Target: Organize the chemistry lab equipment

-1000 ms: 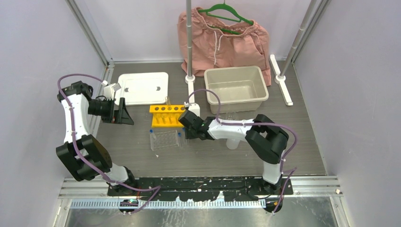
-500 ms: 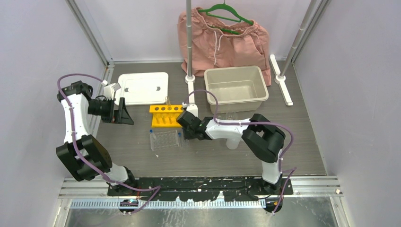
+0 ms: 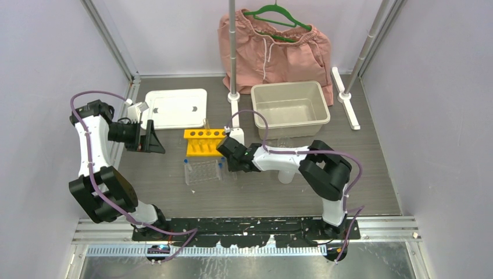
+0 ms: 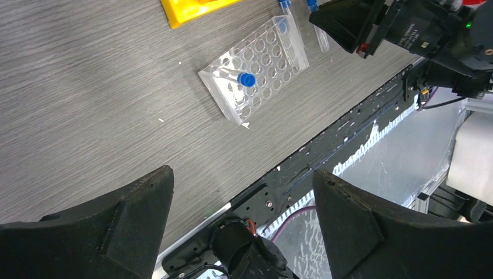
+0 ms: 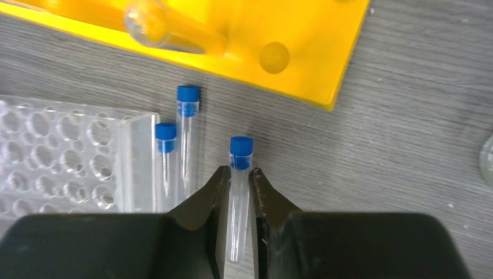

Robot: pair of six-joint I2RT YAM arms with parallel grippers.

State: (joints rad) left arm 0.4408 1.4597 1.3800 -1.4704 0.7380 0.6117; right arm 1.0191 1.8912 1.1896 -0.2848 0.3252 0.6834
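Note:
The yellow test-tube rack (image 3: 203, 141) stands mid-table, and one glass tube (image 5: 157, 26) pokes out of it. Just in front lies the clear holed tray (image 3: 202, 171) with a blue-capped tube (image 4: 247, 79) standing in it. Two more blue-capped tubes (image 5: 187, 133) lie against the tray's right wall. My right gripper (image 5: 238, 170) is low at the tray's right side, shut on a third blue-capped tube (image 5: 240, 154) just below its cap. My left gripper (image 3: 152, 139) hangs open and empty, well left of the rack. A white bottle (image 3: 286, 174) shows partly under the right arm.
A beige bin (image 3: 290, 107) sits behind the right arm, and a white lid (image 3: 174, 108) lies at the back left. Pink shorts on a green hanger (image 3: 273, 49) hang from a pole (image 3: 232, 58). The black base rail (image 4: 349, 133) runs along the near edge.
My right gripper's jaws have closed onto the blue-capped tube. The left arm has not moved.

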